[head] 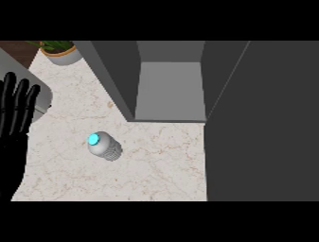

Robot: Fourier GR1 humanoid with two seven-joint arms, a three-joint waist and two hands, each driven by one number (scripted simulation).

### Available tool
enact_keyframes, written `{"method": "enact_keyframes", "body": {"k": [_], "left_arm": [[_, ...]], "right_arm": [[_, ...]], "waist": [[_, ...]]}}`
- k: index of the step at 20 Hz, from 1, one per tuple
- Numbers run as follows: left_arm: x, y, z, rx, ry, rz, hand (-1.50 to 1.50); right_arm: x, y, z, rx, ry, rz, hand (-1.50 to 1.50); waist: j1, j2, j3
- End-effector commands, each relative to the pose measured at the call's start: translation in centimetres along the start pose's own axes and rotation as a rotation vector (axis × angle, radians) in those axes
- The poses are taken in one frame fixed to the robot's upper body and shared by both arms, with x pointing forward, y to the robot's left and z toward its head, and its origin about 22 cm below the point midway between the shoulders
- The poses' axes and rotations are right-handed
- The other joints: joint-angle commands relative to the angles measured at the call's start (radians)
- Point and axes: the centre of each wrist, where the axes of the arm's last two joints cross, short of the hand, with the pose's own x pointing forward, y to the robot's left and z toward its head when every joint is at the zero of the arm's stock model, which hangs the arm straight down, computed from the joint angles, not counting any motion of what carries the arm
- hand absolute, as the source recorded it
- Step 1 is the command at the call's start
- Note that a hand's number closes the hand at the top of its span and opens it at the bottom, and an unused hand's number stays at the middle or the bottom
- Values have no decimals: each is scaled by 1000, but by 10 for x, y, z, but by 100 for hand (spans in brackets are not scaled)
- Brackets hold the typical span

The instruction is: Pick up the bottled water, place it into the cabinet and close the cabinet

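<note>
pick step not started: bottled water (104, 145) stood untouched on the counter (155, 165).

bottle sat just in front of the open cabinet (169, 85), a little left of its mouth, upright, nothing touching it. only the left hand (6, 118) showed, well left of the bottle at the view's edge, fingers straight and up, holding nothing, resting. right hand wasn't in view, so i can't tell its state. judgement: next move calls for a hand to come down beside the bottle and wrap its body before lifting toward the cabinet. bottle looked like a pale ribbed cylinder with a bright cyan cap; counter was light veined marble; cabinet was flat matte grey, boxy, door (273, 123) swung open on the bottle's right. potted plant (60, 51) far behind.
</note>
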Motion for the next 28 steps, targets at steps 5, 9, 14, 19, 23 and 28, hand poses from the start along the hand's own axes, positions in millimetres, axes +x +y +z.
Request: {"method": "enact_keyframes", "body": {"k": [5, 9, 14, 19, 23, 28], "left_arm": [[4, 32, -7, -329, -45, 89, -150], [-14, 14, 22, -352, 183, 414, -150], [32, 29, 33, -354, 211, 462, -150], [67, 53, 37, -358, 217, 457, -150], [71, 40, 46, -313, 253, 467, -150], [78, 59, 34, -307, 277, 442, -150]], "right_arm": [[4, -1, 23, -12, 32, 12, -150], [18, 20, 36, 170, 119, -164, -150], [75, 12, 55, 184, 137, -181, -150], [80, 19, 57, 181, 111, -194, -150], [114, 20, 65, 186, 133, -195, -150], [95, 41, 52, 149, 131, -203, -150]], "waist": [[-31, -18, -27], [-22, -23, -27], [-21, -24, -26], [-18, -19, -26], [-22, -20, -26], [-20, -18, -26]]}}
